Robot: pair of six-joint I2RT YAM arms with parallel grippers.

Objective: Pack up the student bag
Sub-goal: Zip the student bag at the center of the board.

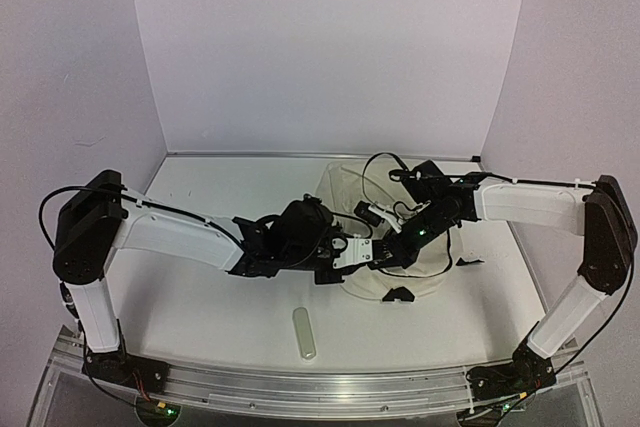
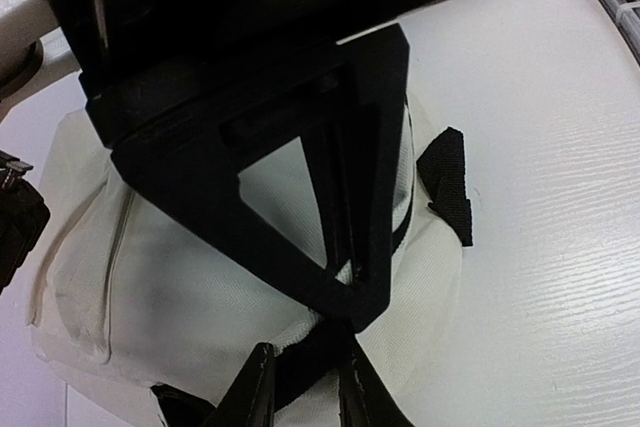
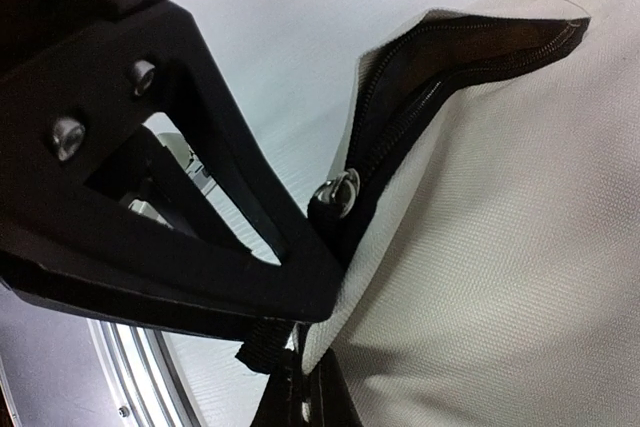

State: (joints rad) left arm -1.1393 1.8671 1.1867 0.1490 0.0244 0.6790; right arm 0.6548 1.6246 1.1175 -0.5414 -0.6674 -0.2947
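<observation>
Student bag [image 1: 372, 287]: 1; left hand [image 2: 305, 389], right hand [image 3: 300, 397]: 2; pale stick [image 1: 305, 334]: 1

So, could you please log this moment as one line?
left gripper astride student bag zipper edge | right gripper shut on student bag

Worktop: white [image 1: 215, 202], faint wood grain, walled in white at the back and sides.
Right of centre: large cream fabric backpack [image 1: 345, 192] with black zippers, lying flat on worktop.
Near edge: small pale oblong piece [image 1: 305, 333], lying alone, apart from backpack.
</observation>
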